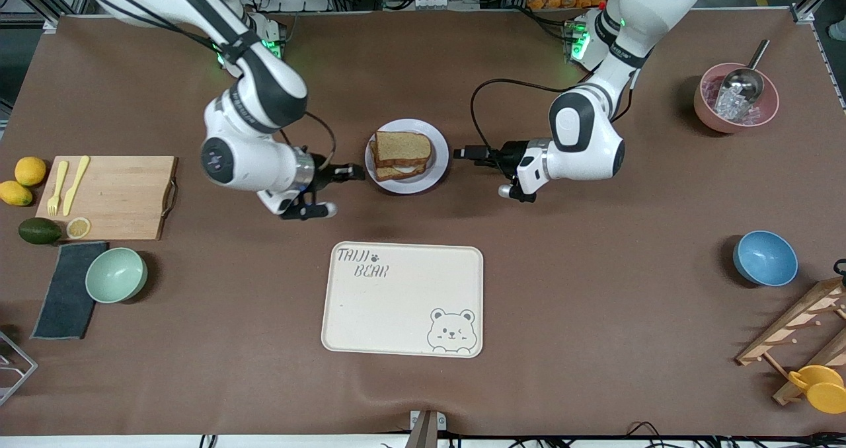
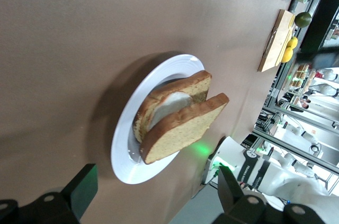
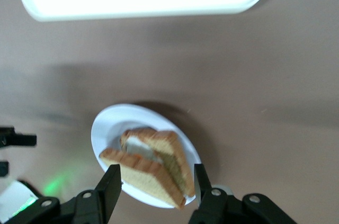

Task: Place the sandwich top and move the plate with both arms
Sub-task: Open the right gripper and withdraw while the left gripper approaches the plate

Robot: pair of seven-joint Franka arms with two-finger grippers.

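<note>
Both grippers flank the plate (image 1: 436, 170): right gripper (image 1: 353, 172) and left gripper (image 1: 466, 152) stand open, empty, just beside its rim. Sandwich top (image 1: 403, 147) lies on the egg slice (image 1: 400, 168). Bear tray (image 1: 402, 298) sits nearer the camera, bare.

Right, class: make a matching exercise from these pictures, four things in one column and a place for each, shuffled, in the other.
Things
1. sandwich top
2. plate
3. left hand
4. right hand

Places
A. beside the plate, toward the left arm's end
B. on the table, between the two hands
C. beside the plate, toward the right arm's end
D. on the egg slice on the plate

Pairs: 1-D, 2-B, 3-A, 4-C
</note>
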